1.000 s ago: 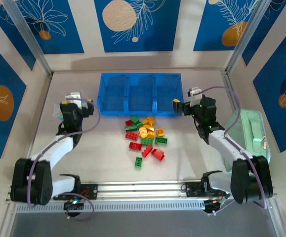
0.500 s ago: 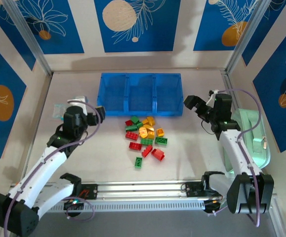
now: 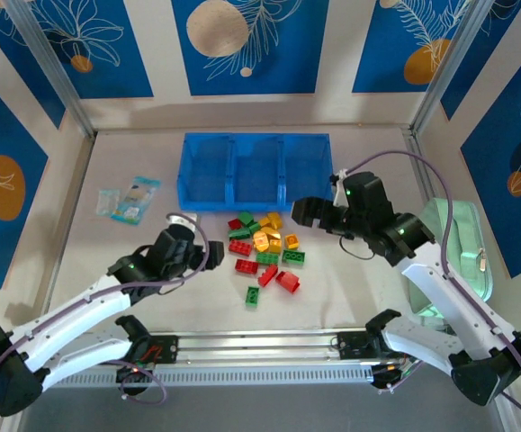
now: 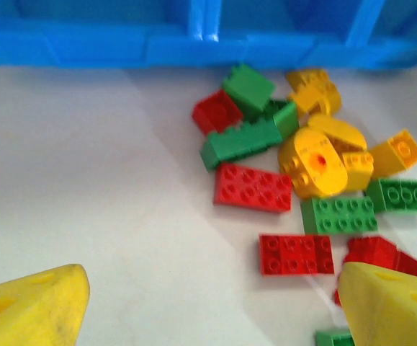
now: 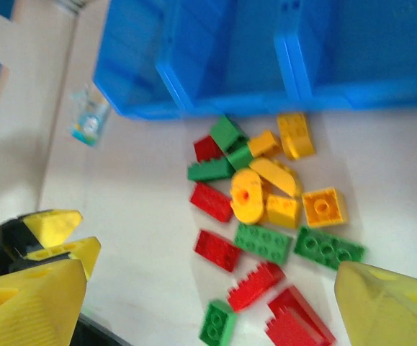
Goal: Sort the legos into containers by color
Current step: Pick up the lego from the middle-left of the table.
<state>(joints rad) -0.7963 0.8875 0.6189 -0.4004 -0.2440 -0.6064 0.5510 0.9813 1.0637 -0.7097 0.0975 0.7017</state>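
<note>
Table [image 3: 134, 153] bears legos [image 3: 264, 247] heaped before the tray [image 3: 233, 203]; left hand [image 4: 208, 317], right hand [image 5: 208, 310] gape wide.

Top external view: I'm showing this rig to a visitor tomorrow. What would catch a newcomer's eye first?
First, the bright heap of red, green and yellow-orange legos in the middle of the table, just in front of the blue tray, whose three compartments look empty. Next, the left gripper and the right gripper, both open, flanking that heap from either side.
</note>
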